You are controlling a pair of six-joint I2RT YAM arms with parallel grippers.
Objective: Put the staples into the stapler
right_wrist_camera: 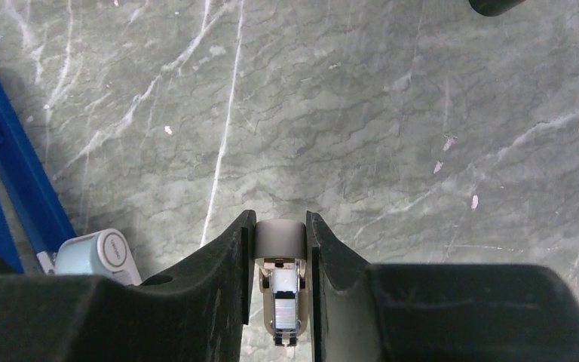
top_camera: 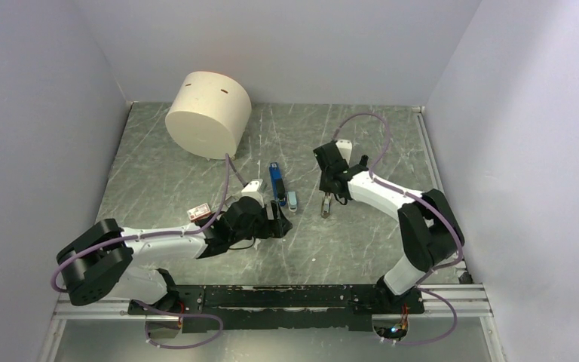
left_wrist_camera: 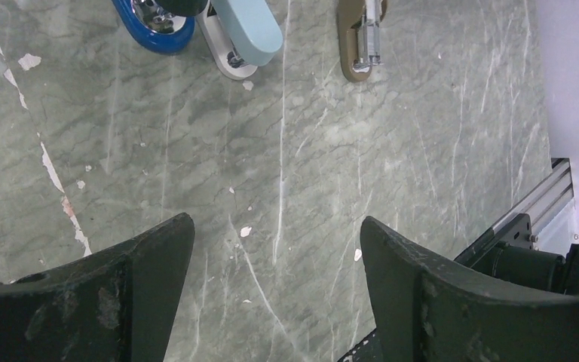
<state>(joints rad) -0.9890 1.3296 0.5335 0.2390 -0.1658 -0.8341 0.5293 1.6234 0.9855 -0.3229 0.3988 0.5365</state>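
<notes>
The blue stapler (top_camera: 275,181) lies mid-table, and its blue end also shows in the left wrist view (left_wrist_camera: 153,30) and the right wrist view (right_wrist_camera: 4,173). The staples' small red-and-white box (top_camera: 200,213) sits beside my left forearm; the staples themselves do not show. My left gripper (top_camera: 279,224) (left_wrist_camera: 277,226) is open over bare tabletop, just short of the stapler's near end. My right gripper (top_camera: 328,202) (right_wrist_camera: 280,219) is shut on a small beige oval piece (right_wrist_camera: 280,240) (left_wrist_camera: 360,41) with a silver metal channel inside, to the right of the stapler.
A pale-blue capsule-shaped piece (top_camera: 292,200) (left_wrist_camera: 245,34) (right_wrist_camera: 94,253) lies between the stapler and the beige piece. A large cream cylinder (top_camera: 208,113) stands at the back left. A black round object (right_wrist_camera: 494,6) sits at the top edge of the right wrist view. Walls enclose the table.
</notes>
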